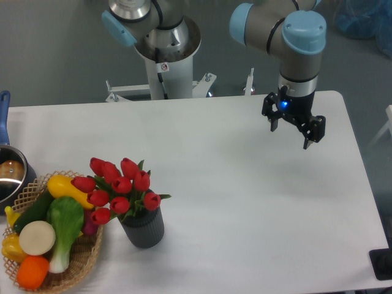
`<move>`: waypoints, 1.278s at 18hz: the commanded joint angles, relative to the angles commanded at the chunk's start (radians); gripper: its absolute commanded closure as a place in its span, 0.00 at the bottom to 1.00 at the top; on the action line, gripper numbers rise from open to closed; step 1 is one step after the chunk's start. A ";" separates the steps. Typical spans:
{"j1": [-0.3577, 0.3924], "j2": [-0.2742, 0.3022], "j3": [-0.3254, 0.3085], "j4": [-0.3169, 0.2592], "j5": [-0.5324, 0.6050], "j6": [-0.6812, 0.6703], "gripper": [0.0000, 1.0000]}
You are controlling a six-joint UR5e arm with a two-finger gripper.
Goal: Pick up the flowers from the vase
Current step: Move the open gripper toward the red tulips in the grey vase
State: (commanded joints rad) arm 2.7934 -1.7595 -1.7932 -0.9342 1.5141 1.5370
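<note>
The flowers (pixel 119 187), a cluster of glossy red tulip buds with green leaves, stand in the vase (pixel 143 228), a short dark grey ribbed cup at the front left of the white table. My gripper (pixel 290 130) hangs far away over the table's back right part, well above and to the right of the bunch. Its two black fingers are spread apart and hold nothing.
A woven wicker basket (pixel 82 260) with toy vegetables and fruit sits just left of the vase. A steel pot (pixel 9 174) with a blue handle sits at the left edge. The robot's base (pixel 165 55) stands behind the table's back edge.
</note>
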 joint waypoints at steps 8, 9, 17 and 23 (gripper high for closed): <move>-0.003 0.018 -0.034 0.006 -0.003 -0.002 0.00; -0.003 0.031 -0.053 0.008 -0.005 0.000 0.00; 0.031 0.129 -0.161 0.023 -0.193 -0.002 0.00; 0.043 0.164 -0.198 0.025 -0.425 -0.014 0.00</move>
State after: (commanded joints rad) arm 2.8363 -1.5954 -1.9910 -0.9096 1.0895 1.5233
